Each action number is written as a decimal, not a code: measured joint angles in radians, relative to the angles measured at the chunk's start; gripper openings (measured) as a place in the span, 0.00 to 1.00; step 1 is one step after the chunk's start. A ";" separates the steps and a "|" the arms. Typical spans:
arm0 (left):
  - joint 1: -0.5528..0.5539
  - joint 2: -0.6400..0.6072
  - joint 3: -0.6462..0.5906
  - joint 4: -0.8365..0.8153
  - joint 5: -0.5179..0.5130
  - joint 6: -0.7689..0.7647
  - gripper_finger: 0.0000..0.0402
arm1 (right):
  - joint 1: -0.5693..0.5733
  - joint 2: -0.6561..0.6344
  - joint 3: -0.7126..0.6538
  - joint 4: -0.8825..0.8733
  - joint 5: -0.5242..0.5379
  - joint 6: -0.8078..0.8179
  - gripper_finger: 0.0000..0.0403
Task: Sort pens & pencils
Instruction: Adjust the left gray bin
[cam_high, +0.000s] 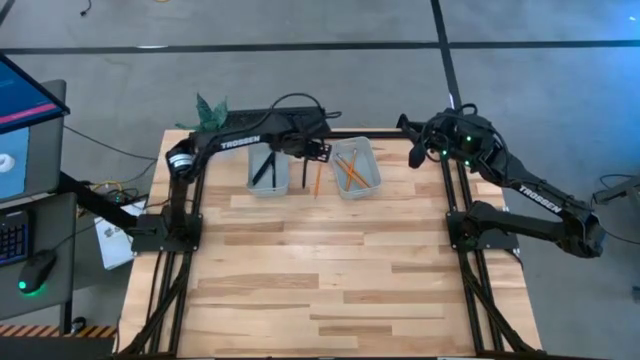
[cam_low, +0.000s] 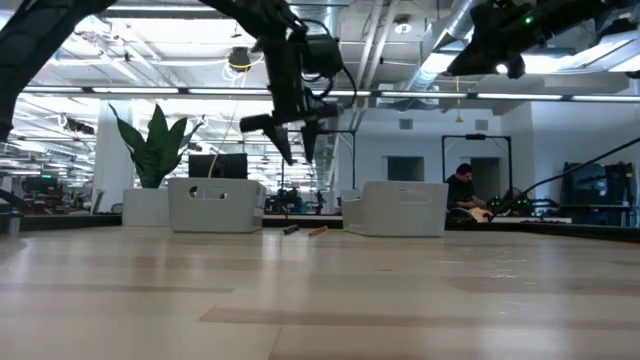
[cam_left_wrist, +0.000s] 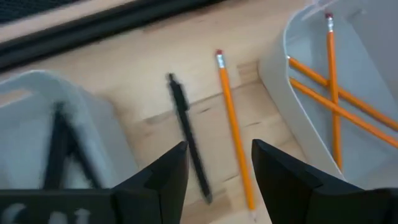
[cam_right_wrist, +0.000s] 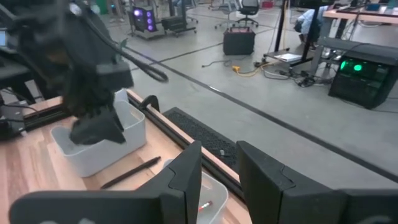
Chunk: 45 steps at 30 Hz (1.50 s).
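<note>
Two loose sticks, a thin black pen (cam_left_wrist: 188, 137) and an orange wooden pencil (cam_left_wrist: 234, 127), lie on the table between two pale plastic bins. Left gripper (cam_left_wrist: 219, 167) hovers above them, jaws open, empty; next it likely descends on one. Right gripper (cam_right_wrist: 217, 163) waits farther off, parted. Bin contents blur.

A green, spiky-leaved potted plant (cam_high: 211, 108) stands at the far edge of the light wooden slatted table (cam_high: 330, 280). Beside the table sit a glowing computer mouse (cam_high: 36, 270) and a blue-lit monitor (cam_high: 22, 120).
</note>
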 joint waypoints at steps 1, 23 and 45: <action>0.001 0.013 0.000 0.012 0.013 0.005 0.42 | 0.003 0.000 0.000 0.000 0.000 0.000 0.30; 0.051 0.182 -0.001 -0.044 0.022 0.022 0.42 | 0.004 0.000 0.000 0.000 0.000 0.000 0.30; 0.054 0.210 0.000 -0.224 -0.037 0.007 0.42 | 0.006 0.000 0.000 -0.001 0.000 0.000 0.30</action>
